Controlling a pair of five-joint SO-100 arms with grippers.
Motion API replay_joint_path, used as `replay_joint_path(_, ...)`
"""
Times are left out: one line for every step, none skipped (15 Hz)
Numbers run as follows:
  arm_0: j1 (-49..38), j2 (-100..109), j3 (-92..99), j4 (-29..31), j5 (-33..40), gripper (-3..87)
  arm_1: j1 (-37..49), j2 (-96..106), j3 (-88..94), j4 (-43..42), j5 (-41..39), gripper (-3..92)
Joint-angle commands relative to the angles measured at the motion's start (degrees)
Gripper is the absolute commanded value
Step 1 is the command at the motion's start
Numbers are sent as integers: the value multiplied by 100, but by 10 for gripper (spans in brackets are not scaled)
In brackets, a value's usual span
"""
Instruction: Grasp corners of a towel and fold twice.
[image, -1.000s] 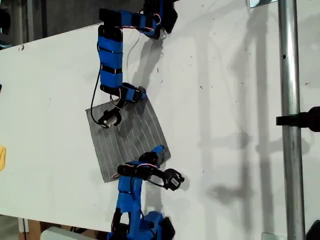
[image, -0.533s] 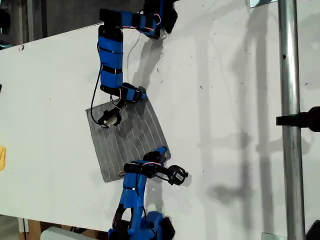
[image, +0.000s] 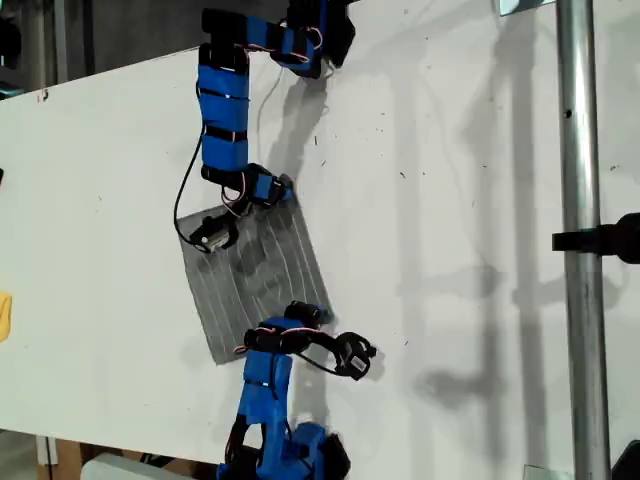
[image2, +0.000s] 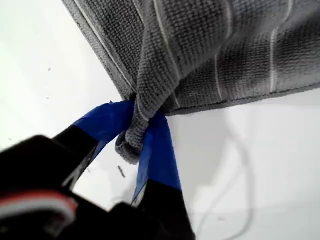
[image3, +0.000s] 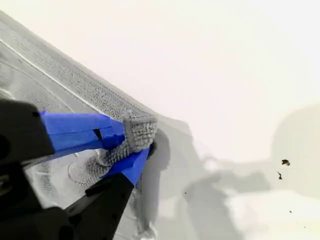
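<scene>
The grey towel (image: 255, 285) lies flat on the white table (image: 460, 200), and my first gripper (image2: 142, 145) pinches one corner (image2: 131, 142) of it while my second gripper (image3: 127, 145) pinches another corner (image3: 137, 131).

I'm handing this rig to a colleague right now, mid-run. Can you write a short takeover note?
My first gripper: pincer shut on a corner of the towel, pinched and bunched.
My second gripper: pincer shut on another corner.
The towel lies mostly flat on the white table, between the two arms.
Done: both corners gripped.
Left: both folds; no fold shows yet.
</scene>
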Motion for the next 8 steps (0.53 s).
replay_joint_path(712,1573,97,114,-132,-27,-976,1213,-62,800,870,-2)
replay_joint_path(949,2127,308,176,-369,-27,-1485,1626,-167,1151,1354,-2)
replay_joint_path(1204,2487,404,325,-571,-27,-2013,1960,-299,1424,1881,-2)
replay_joint_path(1424,2672,431,536,-905,-27,-2487,2109,-554,1644,2347,-2)
replay_joint_path(1547,2865,519,554,-1160,-27,-2733,2145,-791,1652,2602,-2)
replay_joint_path(1494,3015,624,536,-1248,-27,-2619,2171,-861,1547,2637,-2)
replay_joint_path(1239,3173,782,571,-1204,-27,-2241,2206,-773,1397,2452,-2)
replay_joint_path(861,3401,949,598,-967,-27,-1679,2197,-694,1248,2092,-2)
